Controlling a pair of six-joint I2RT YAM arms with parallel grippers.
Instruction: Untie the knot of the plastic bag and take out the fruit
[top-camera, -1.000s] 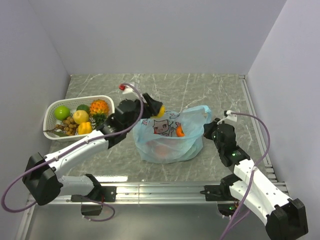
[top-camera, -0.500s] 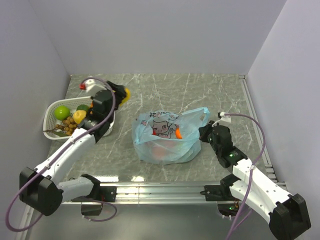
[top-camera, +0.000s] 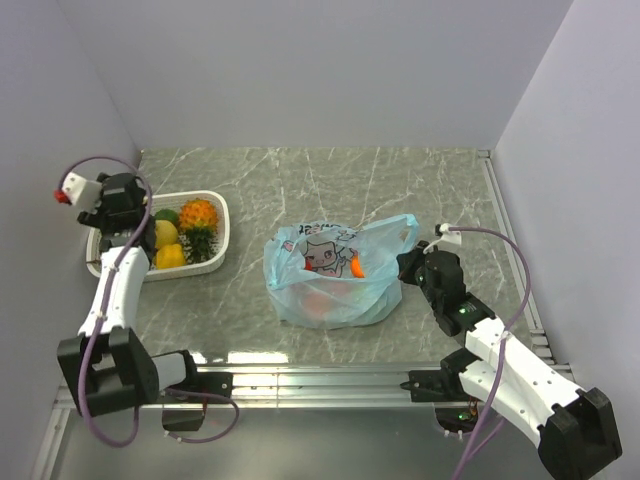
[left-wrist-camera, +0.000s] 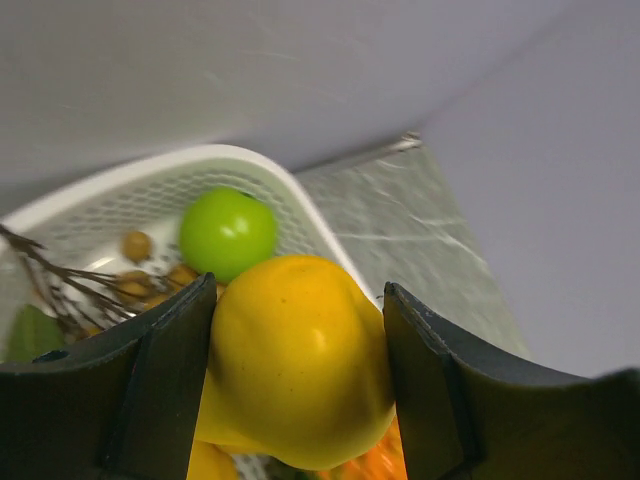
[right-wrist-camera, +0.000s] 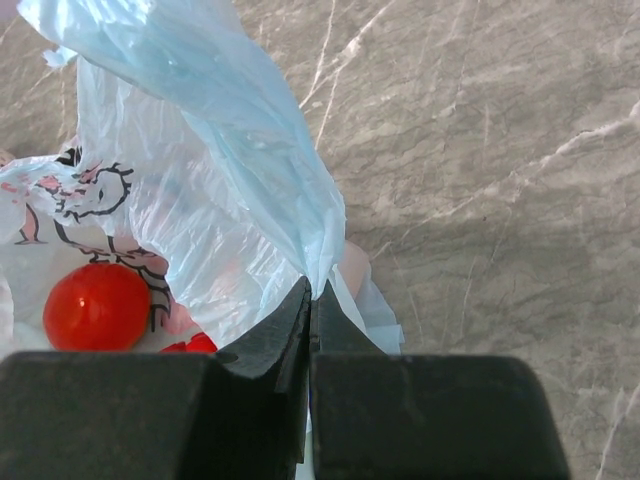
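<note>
At the upper left of the overhead view, over a white slotted plastic basket (top-camera: 195, 194), the left claw (left-wrist-camera: 297, 330) is spread wide, clamping a smooth yellow toy pear (left-wrist-camera: 300, 400) on both sides. Mid-frame lies the thin pale blue plastic bag (top-camera: 335, 285), a round red fruit (right-wrist-camera: 97, 305) inside. The right claw (right-wrist-camera: 308, 300) is fully closed, pinching what seems to be a handle fold at the bag's right edge.
</note>
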